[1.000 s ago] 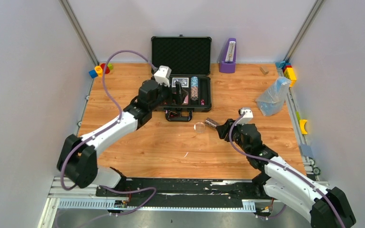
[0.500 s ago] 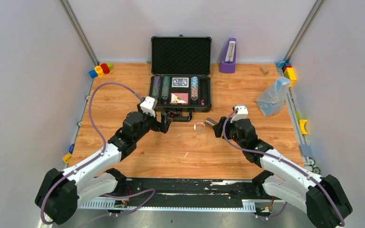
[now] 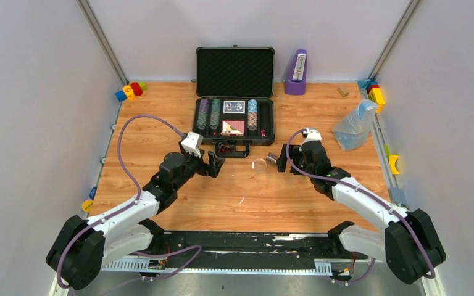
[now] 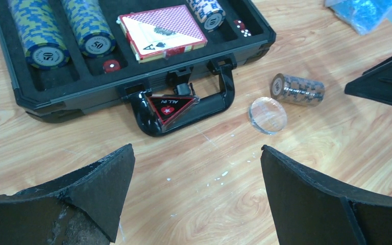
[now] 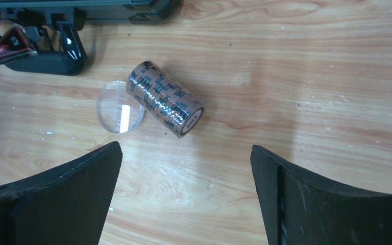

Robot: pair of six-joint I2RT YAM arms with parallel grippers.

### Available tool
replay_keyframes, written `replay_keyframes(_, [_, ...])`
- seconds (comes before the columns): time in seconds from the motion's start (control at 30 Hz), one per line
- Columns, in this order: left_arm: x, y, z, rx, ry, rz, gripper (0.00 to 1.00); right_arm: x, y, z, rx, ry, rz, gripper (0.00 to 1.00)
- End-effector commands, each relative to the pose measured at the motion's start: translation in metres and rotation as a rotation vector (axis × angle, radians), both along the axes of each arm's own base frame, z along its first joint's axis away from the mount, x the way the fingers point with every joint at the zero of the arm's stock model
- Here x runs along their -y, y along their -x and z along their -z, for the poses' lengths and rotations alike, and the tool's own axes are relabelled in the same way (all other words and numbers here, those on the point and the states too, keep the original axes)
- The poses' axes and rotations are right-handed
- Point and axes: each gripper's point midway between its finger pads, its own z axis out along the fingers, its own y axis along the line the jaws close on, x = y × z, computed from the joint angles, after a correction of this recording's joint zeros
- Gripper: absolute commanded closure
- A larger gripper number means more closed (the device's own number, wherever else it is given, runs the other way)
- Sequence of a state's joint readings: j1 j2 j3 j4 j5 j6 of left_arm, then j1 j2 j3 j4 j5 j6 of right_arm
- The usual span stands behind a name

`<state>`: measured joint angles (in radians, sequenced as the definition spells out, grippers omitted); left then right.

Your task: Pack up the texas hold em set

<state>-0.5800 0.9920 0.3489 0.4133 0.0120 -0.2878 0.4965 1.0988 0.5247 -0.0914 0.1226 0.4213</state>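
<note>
You have the wooden table (image 3: 160,123) before you, and at its far middle stands the black briefcase (image 3: 235,73). It is open, with the foam lid upright against the back wall and the handle (image 4: 184,109) pointing toward the arms.

The left gripper (image 3: 217,164) hangs just in front of the handle. Its jaws are spread wide and nothing is between them. The right gripper (image 3: 287,159) is near the front right corner of the case, low over the table. Its jaws are also released and wide, and they hold nothing.

The clear plastic bag (image 3: 355,125) lies to the right, well apart from the case. The purple metronome (image 3: 295,73) stands beside the lid at the back.

Inside the case you see three rolls of chips (image 4: 40,30) lying in their slots, two at the left and one at the right. Between them are the blue deck (image 3: 234,106), at the back, and the red deck (image 4: 162,31), in front of it.

One loose roll (image 5: 164,98) of chips is not packed. It lies on its side on the table, right of the handle, ahead of the right gripper's open jaws. A clear disc (image 5: 120,107) lies just beside it; you cannot tell if they touch. A small red die (image 4: 111,65) sits in the case, near the front wall.
</note>
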Motion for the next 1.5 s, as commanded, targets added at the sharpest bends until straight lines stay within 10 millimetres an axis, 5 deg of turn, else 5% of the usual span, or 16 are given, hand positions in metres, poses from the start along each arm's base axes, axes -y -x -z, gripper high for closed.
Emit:
replay_keyframes(0.0, [0.012, -0.004, -0.030, 0.076, 0.092, 0.034, 0.00, 0.003, -0.003, -0.004, -0.054, 0.035, 0.021, 0.00])
replay_keyframes(1.03, [0.012, 0.001, -0.037, 0.108, 0.094, 0.057, 0.00, -0.037, 0.001, 0.038, -0.363, -0.052, -0.119, 0.08])
replay_keyframes(1.23, [0.012, -0.001, -0.037, 0.100, 0.085, 0.055, 0.01, -0.059, 0.006, 0.027, -0.380, -0.146, -0.218, 0.14])
replay_keyframes(1.47, [0.014, -0.001, -0.035, 0.090, 0.078, 0.063, 0.01, -0.052, 0.001, 0.008, -0.317, -0.148, -0.193, 0.16])
